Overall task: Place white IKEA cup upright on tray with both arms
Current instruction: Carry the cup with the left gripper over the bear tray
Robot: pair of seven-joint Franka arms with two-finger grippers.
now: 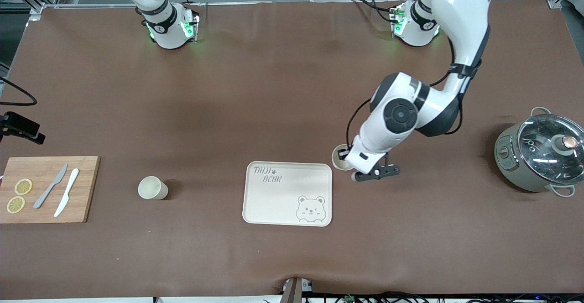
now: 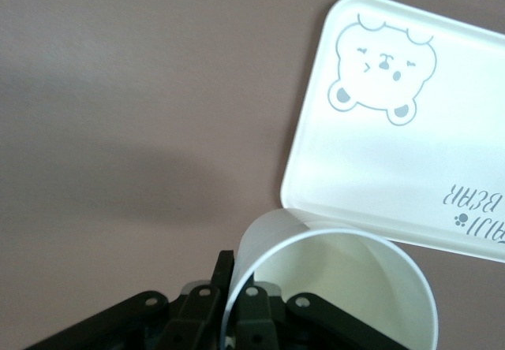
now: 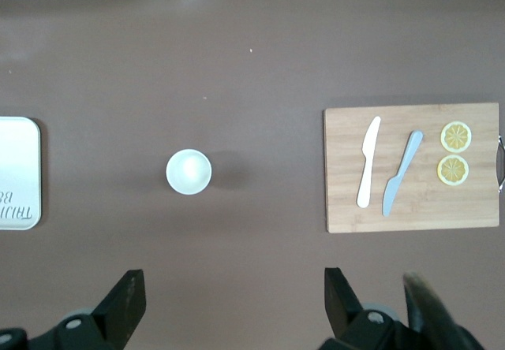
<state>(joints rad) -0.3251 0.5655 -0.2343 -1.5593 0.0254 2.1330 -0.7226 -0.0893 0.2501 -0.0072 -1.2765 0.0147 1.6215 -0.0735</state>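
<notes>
you have one white cup gripped by the left gripper: its fingers pinch the cup's wall, one inside the rim and one outside, as the left wrist view shows. the cup is held just off the tray, at the tray's corner toward the left arm's end of the table and farther from the front camera; cup and tray rim look very close, and you cannot tell from the frames whether they touch or whether the cup is lifted off the table. in the left wrist view the cup's open mouth faces the camera and the tray's long edge runs just past the rim.

the tray's surface is bare apart from its printed bear and lettering, so the whole floor inside the raised rim is open.

a second white cup stands upright on the brown table, well apart from the fingers, between the tray and the wooden cutting board. the board carries two knives and two lemon slices.

the right gripper waits high over the table, fingers spread wide, looking down on that second cup.

a lidded pot sits toward the left arm's end, well apart from the left gripper, with bare table between.
</notes>
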